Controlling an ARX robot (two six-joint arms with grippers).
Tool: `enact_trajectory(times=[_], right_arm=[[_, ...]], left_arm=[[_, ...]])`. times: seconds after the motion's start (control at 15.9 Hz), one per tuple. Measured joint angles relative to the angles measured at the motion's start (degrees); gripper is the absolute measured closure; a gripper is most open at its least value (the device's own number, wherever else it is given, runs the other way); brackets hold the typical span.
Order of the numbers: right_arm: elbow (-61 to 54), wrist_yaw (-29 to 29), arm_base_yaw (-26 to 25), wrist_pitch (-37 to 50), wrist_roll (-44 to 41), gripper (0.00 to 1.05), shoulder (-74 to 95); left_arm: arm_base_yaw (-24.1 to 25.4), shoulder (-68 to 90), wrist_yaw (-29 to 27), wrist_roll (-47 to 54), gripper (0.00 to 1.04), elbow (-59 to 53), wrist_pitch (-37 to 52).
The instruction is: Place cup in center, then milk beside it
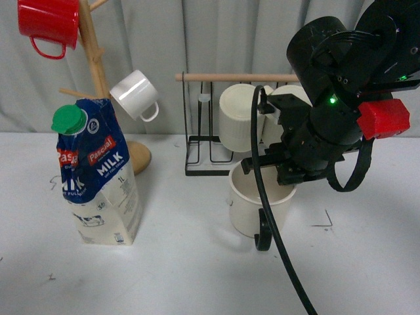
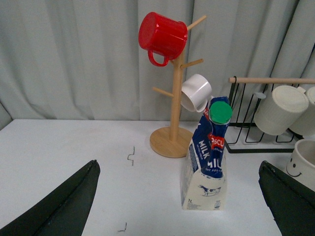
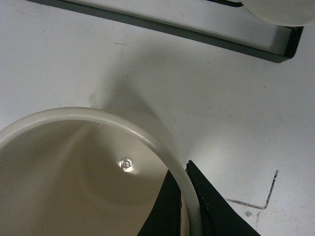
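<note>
The cup (image 1: 252,207), a wide cream mug with a black handle toward the front, stands or hangs just at the table, right of centre. My right gripper (image 1: 285,180) is shut on its rim; in the right wrist view one finger lies inside and one outside the cup (image 3: 74,177) wall, at the gripper (image 3: 186,206). The milk (image 1: 98,174), a blue-topped carton with a green cap, stands upright at the left. In the left wrist view the milk (image 2: 206,167) stands between and beyond the wide-apart fingers of my open left gripper (image 2: 179,206), which holds nothing.
A wooden mug tree (image 1: 98,72) behind the milk carries a red mug (image 1: 49,25) and a small white cup (image 1: 134,95). A black wire rack (image 1: 210,154) with a wooden bar holds ribbed cream mugs (image 1: 239,117) behind the cup. Black corner marks (image 1: 326,223) lie on the white table.
</note>
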State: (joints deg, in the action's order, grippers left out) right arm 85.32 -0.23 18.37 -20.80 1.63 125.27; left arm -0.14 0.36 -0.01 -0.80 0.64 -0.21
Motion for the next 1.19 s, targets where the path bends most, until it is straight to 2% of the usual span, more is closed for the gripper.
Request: enact_trajectory(times=[0.13,0.19,0.25,0.31,0.57,0.69,0.75,0.82,0.88,0.94,1.01,1.19], right_arm=[[0.1,0.0,0.5,-0.1,-0.4,1.00,0.0],[0.1,-0.6,0.4,-0.2,-0.9,0.89,0.0],[0.1,-0.9,0.4,-0.2,-1.5,0.89,0.0],[0.1,-0.9,0.4,-0.5,-1.8,0.81,0.0],[0.4,-3.5,0.4,1.1,-1.3,0.34,-1.5],[-2.4,-4.3,0.3,7.3,0.0,0.12,-7.9],[-3.9,-4.1,0.3,10.7,0.7,0.04,-12.7],[-10.8,4.0,0.4,30.8,0.0,0.14,-19.0],[-19.3,11.6,0.2,43.4,-0.6,0.25,-25.9],[-28.1,15.5,-1.0,51.5,-1.0,0.36,-33.0],[-36.2,16.0,-2.7,54.4,-1.2,0.49,-41.0],[-54.1,15.5,-3.4,45.9,-1.2,0.85,-65.2]], left_arm=[[0.0,0.0,0.0,0.0,0.07,0.0,0.0],[0.0,0.0,0.0,0.0,0.07,0.0,0.0],[0.0,0.0,0.0,0.0,0.07,0.0,0.0],[0.0,0.0,0.0,0.0,0.07,0.0,0.0],[0.0,0.0,0.0,0.0,0.07,0.0,0.0],[0.0,0.0,0.0,0.0,0.07,0.0,0.0],[0.0,0.0,0.0,0.0,0.07,0.0,0.0],[0.0,0.0,0.0,0.0,0.07,0.0,0.0],[0.0,0.0,0.0,0.0,0.07,0.0,0.0],[0.0,0.0,0.0,0.0,0.07,0.0,0.0],[0.0,0.0,0.0,0.0,0.07,0.0,0.0],[0.0,0.0,0.0,0.0,0.07,0.0,0.0]])
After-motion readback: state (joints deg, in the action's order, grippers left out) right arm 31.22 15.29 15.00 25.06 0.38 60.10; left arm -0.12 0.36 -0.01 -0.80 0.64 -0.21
